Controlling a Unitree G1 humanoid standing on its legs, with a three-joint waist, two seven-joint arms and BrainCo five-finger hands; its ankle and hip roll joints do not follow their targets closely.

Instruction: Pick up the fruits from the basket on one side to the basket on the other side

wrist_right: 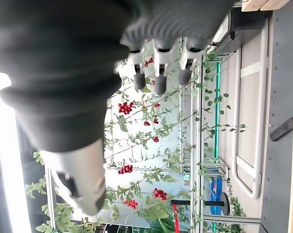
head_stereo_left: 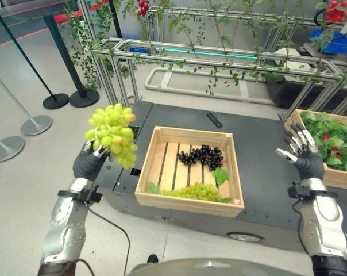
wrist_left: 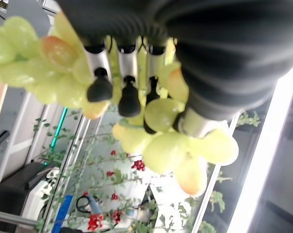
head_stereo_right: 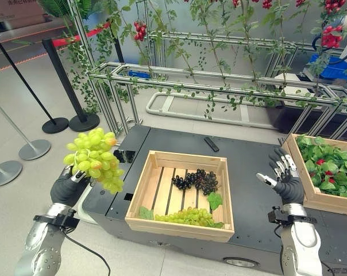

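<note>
Pale slatted wood crate [head_stereo_left: 188, 204], glossy green grapes [head_stereo_left: 112, 134], matt dark platform [head_stereo_left: 259, 167]

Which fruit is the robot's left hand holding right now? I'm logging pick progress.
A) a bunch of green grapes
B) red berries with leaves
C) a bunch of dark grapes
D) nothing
A: the left hand is curled round a bunch of green grapes, raised beside the wooden crate; the dark grapes lie in the crate.

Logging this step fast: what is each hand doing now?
Left hand: closed on the green grapes.
Right hand: open, holding nothing.
</note>
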